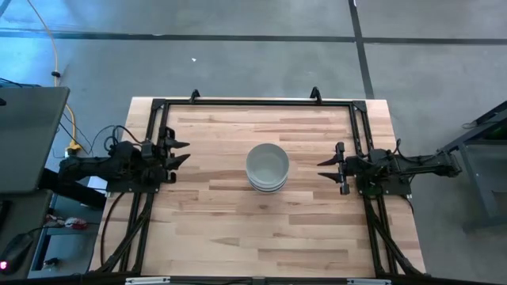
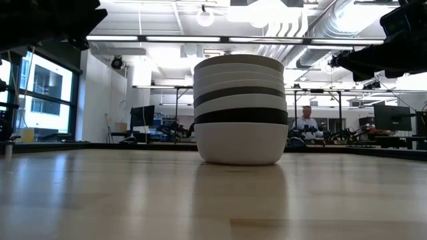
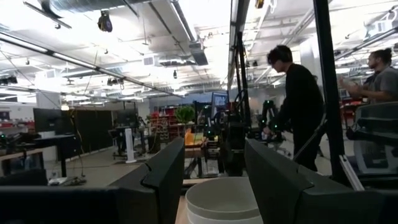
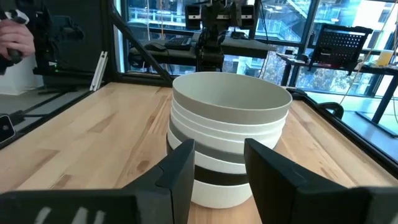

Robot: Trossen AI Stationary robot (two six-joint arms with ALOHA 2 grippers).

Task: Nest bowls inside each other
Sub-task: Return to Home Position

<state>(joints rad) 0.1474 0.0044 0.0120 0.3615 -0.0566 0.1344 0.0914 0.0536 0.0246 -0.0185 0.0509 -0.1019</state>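
Note:
One stack of nested bowls [image 1: 267,167] stands on its base at the table's middle. In the low view the stack [image 2: 240,110] shows white bowls with a grey and a black one between them, a white bowl lowest and a grey rim on top. My left gripper [image 1: 181,153] hovers open above the table's left side, well away from the stack [image 3: 222,200]. My right gripper [image 1: 326,168] hovers open at the table's right side, pointing at the stack [image 4: 229,130] without touching it.
A black frame [image 1: 253,101] runs along the table's far edge and down both sides. Bare wood [image 1: 261,237] lies all around the stack. People [image 3: 301,112] stand in the room beyond the table, and a hand [image 4: 17,38] shows past the table's edge.

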